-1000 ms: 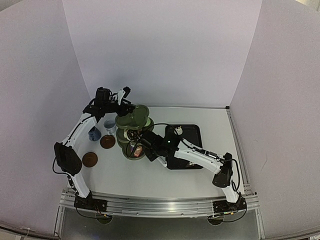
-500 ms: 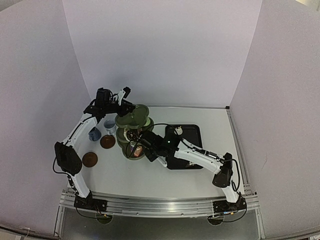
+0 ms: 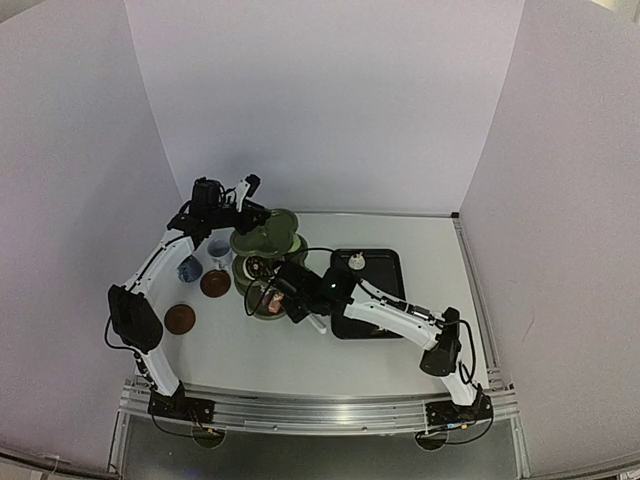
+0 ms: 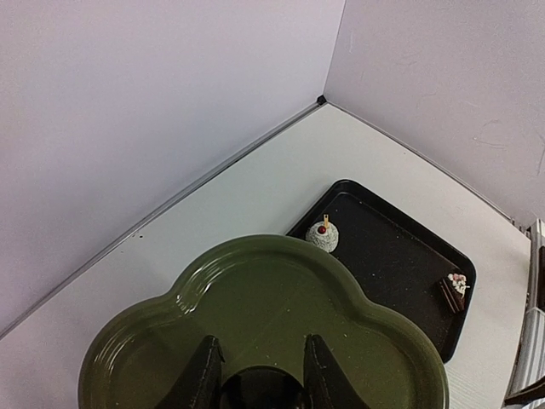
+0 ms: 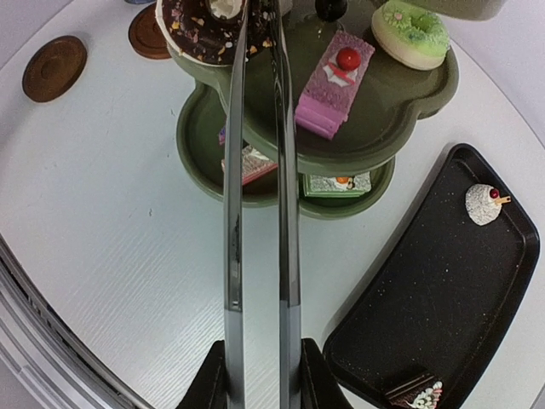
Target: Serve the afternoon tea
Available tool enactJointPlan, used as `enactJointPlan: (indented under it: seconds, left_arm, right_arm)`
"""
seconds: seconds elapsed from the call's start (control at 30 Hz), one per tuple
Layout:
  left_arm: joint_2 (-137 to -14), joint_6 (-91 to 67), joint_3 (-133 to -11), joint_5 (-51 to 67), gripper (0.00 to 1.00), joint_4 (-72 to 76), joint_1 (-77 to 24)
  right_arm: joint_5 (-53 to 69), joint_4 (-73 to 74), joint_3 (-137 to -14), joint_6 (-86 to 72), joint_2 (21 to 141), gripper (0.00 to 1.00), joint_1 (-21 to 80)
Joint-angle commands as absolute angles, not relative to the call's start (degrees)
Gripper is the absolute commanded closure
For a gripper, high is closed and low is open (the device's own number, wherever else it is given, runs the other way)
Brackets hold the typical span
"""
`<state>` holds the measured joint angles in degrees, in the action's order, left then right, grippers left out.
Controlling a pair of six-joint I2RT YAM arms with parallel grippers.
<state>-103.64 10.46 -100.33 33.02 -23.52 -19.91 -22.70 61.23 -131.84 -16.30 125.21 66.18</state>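
Here, the right claw (image 5: 261,375) is clamped shut on a pair of long shiny tongs (image 5: 285,213). Their blades reach to a chocolate ring cake with sprinkles (image 5: 192,25) on the middle tier of the olive-green three-tier scalloped stand (image 5: 400,102). The tips leave the frame there, so whether they pinch the ring cannot be told. The left claw (image 4: 260,354) is closed on the dark round knob (image 4: 260,388) at the stand's top, above a bare top tier.

Beside the ring on the middle tier lie a pink slab cake with a red cherry (image 5: 332,81) and a green-iced ring cake (image 5: 415,32). Two more small cakes show on the lowest tier.

Right of the stand, mid-desk, the black rectangular tray (image 5: 443,290) holds a white round cake (image 5: 484,204) and a dark chocolate slice (image 5: 415,394).

Toward the desk's left edge, a dark-blue cup (image 3: 188,268) and a pale cup (image 3: 218,249) stand beside two bare brown round saucers (image 3: 215,284) (image 3: 180,319).

Judged so, the serving is well past half. Two cakes await transfer and the cups are not yet on saucers.
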Motion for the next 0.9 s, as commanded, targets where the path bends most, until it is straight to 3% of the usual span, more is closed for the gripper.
enactJointPlan:
  seconds: [0.0,0.67,0.87]
  left_arm:
    - [-101.19,8.63,-98.69,31.99,1.0,-25.16,-20.63]
    - [-101.26,9.35,-98.46,30.94,1.0,-24.98,-20.65]
    - [-101.34,9.82,-98.49,30.91,1.0,-24.93,-20.66]
  right_arm:
    - [-26.47,59.6,-136.86,-18.33,128.05,1.0,65.53]
    - [-22.27,58.01,-129.53,-16.69,121.41,1.0,68.74]
    - [-27.78,58.2,-127.63,-19.55,122.57,1.0,68.18]
